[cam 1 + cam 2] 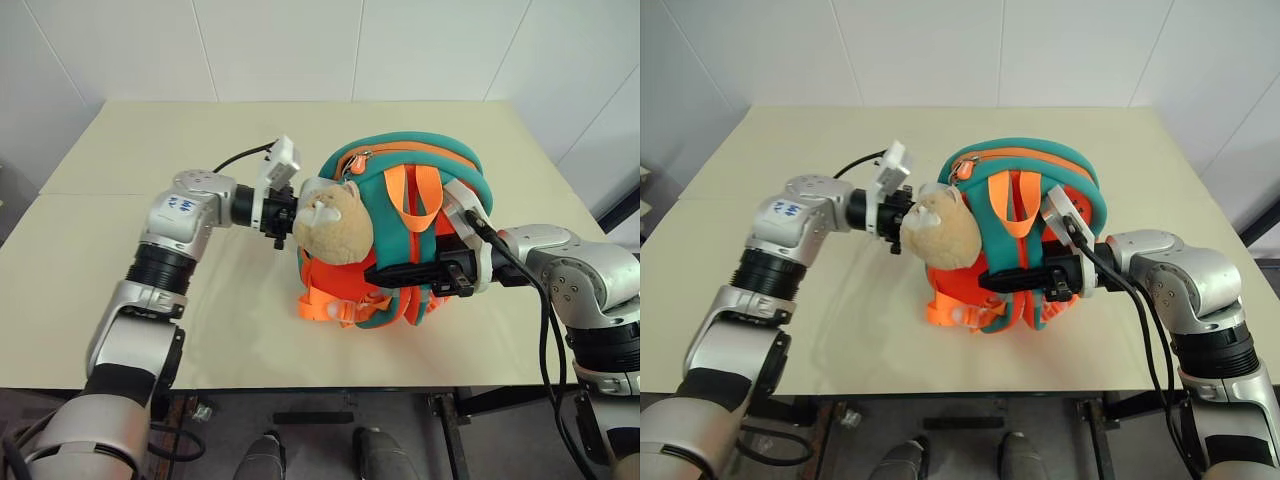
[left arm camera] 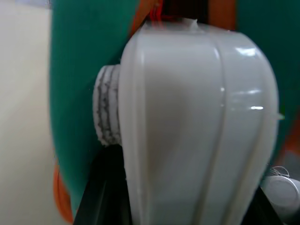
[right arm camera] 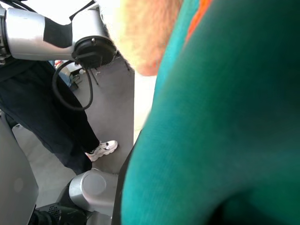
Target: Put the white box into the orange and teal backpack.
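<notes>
Left wrist view has the white box [image 2: 197, 126] close up, its rounded end rising between the left gripper's two black fingers [image 2: 101, 192], which clasp it on both sides; behind it lies teal fabric with orange at the upper edge. In the left eye view the box itself is hidden behind the plush piece, and the left gripper [image 1: 283, 218] sits at centre-left of the frame, pointing toward the picture's right and pressed up against the beige plush piece [image 1: 333, 225] on the front of the orange and teal backpack [image 1: 410, 175]. The backpack stands upright in the middle of the frame on the pale table [image 1: 150, 150], its teal straps and orange webbing facing the camera, orange buckles trailing at its lower left. The right gripper [image 1: 395, 272] comes in from the right of the frame, pointing left, its fingers clenched tight on the teal straps low on the backpack. In the right wrist view, teal fabric sits right against the lens, with the grey floor and a person's dark trouser leg and white shoe [image 3: 104, 149] at lower left.
</notes>
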Controlling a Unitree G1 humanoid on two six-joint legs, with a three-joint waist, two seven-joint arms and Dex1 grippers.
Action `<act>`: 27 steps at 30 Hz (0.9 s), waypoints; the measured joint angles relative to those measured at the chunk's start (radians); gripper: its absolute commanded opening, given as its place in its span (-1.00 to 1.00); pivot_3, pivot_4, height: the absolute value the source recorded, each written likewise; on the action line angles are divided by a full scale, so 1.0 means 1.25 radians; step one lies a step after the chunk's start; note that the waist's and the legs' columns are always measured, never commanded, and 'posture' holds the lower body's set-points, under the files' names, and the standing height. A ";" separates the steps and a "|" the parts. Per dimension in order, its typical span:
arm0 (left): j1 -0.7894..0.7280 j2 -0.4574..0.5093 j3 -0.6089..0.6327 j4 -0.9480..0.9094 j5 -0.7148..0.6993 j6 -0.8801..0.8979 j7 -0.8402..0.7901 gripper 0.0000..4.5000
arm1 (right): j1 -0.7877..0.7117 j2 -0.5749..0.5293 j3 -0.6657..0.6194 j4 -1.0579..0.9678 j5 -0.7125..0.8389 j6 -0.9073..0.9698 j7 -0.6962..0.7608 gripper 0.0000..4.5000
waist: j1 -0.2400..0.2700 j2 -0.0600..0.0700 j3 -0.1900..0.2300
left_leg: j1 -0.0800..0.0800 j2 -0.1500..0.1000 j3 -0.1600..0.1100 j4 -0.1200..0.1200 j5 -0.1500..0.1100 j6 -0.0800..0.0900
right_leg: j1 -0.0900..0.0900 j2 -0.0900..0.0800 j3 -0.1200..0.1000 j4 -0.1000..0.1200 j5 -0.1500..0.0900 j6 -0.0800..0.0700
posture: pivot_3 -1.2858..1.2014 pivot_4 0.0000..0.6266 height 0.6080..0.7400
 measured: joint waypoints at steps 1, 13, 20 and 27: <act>-0.001 -0.007 0.000 0.010 0.006 -0.014 0.000 -0.44 | 0.004 0.000 -0.003 -0.006 0.002 0.000 -0.005 -0.99 | 0.000 0.000 0.000 | 0.000 0.000 0.000 0.000 0.000 0.000 | 0.000 0.000 0.000 0.000 0.000 0.000 | 0.03 -0.52 1.00; 0.006 -0.007 0.014 0.009 0.055 -0.075 0.003 0.98 | 0.036 0.000 -0.012 -0.040 0.024 0.000 -0.043 -1.00 | 0.001 0.000 0.000 | 0.000 0.000 0.000 0.003 0.000 0.000 | 0.001 0.000 0.000 0.001 0.000 0.000 | 0.03 -0.52 1.00; 0.066 0.113 0.049 -0.053 0.040 -0.109 -0.085 0.99 | 0.042 0.001 -0.012 -0.038 0.025 -0.003 -0.045 -1.00 | -0.010 0.000 0.000 | 0.001 0.000 0.000 0.002 0.000 0.000 | 0.001 0.000 0.000 0.003 0.000 0.000 | 0.03 -0.52 1.00; 0.157 0.200 0.093 -0.162 0.009 -0.112 -0.157 0.99 | 0.044 0.001 -0.012 -0.018 0.019 -0.018 -0.042 -1.00 | 0.004 0.000 0.000 | 0.001 0.000 -0.001 0.003 0.000 0.000 | 0.002 0.000 0.000 0.003 0.000 -0.001 | 0.03 -0.52 1.00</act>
